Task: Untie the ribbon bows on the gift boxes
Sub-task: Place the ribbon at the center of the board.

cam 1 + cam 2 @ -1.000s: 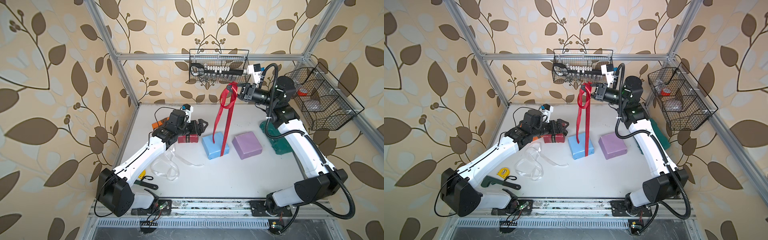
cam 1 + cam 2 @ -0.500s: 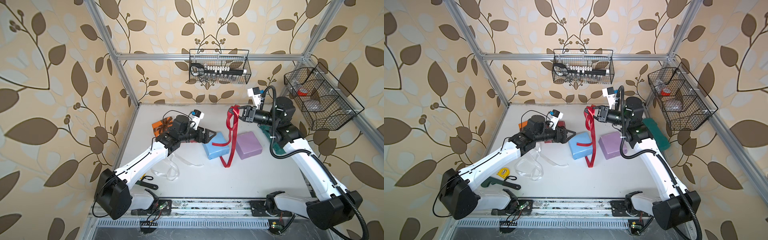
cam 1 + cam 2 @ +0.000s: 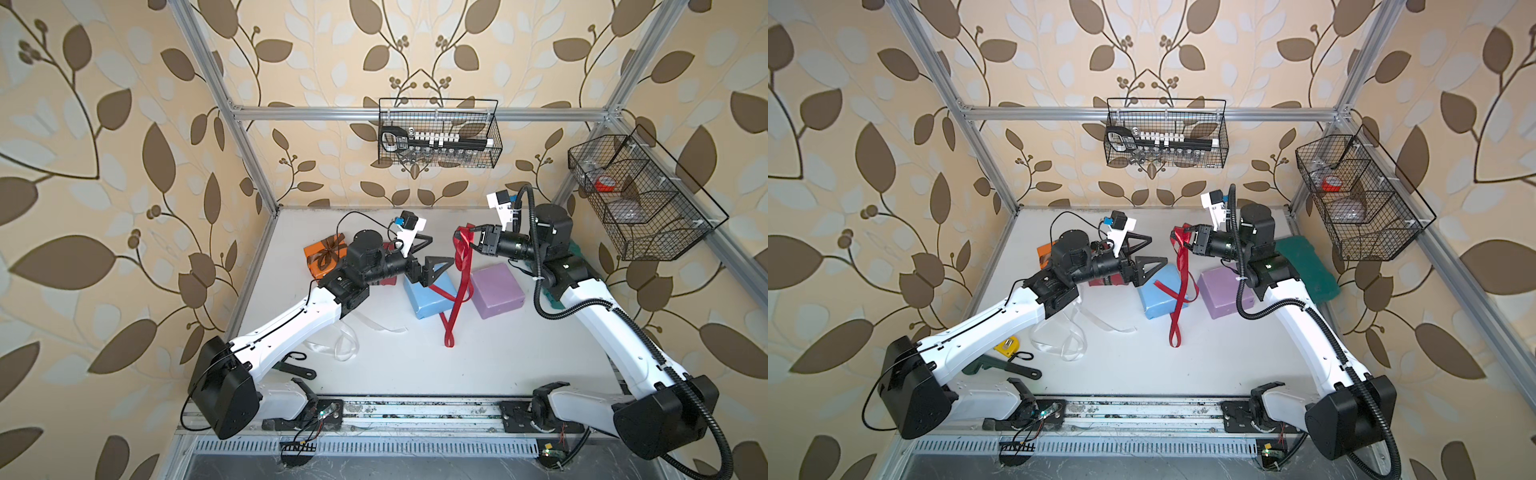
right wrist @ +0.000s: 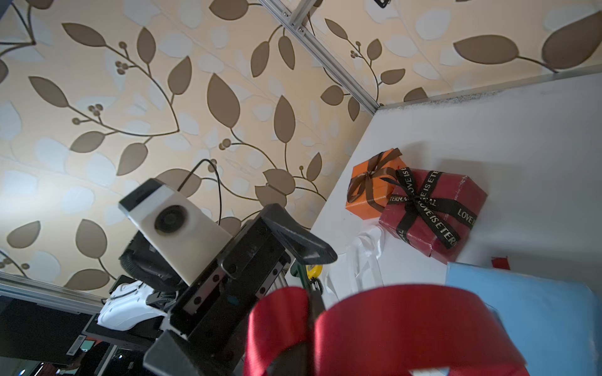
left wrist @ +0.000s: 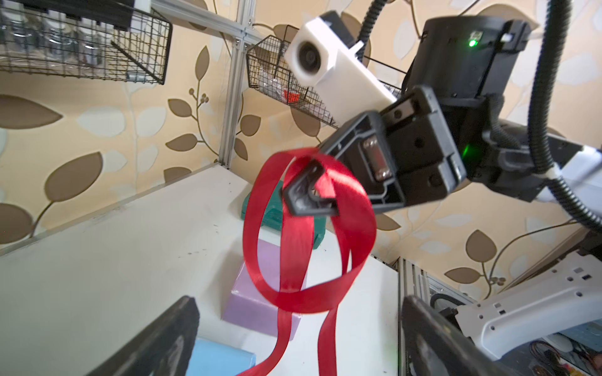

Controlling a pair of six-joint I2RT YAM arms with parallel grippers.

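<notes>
My right gripper (image 3: 471,240) is shut on the red ribbon (image 3: 462,266), which hangs in loose loops across the light blue box (image 3: 428,297), its end on the table. The lilac box (image 3: 496,291) lies bare to its right. My left gripper (image 3: 436,253) is open above the blue box, facing the ribbon (image 5: 293,234) and apart from it. At the back left stand the orange box (image 4: 371,185) with a tied brown bow and the dark red box (image 4: 433,211) with a tied black lettered bow. A white ribbon (image 3: 1067,332) lies loose on the table.
A dark green case (image 3: 1304,266) lies behind my right arm. Wire baskets hang on the back wall (image 3: 438,133) and the right wall (image 3: 640,199). A green wrench (image 3: 1000,368) and a yellow tape measure (image 3: 1007,347) lie near my left arm's base.
My right gripper has come down from near the back basket with the red ribbon, which now sags in loops. My left gripper has swung right from the dark red box to above the blue box.
</notes>
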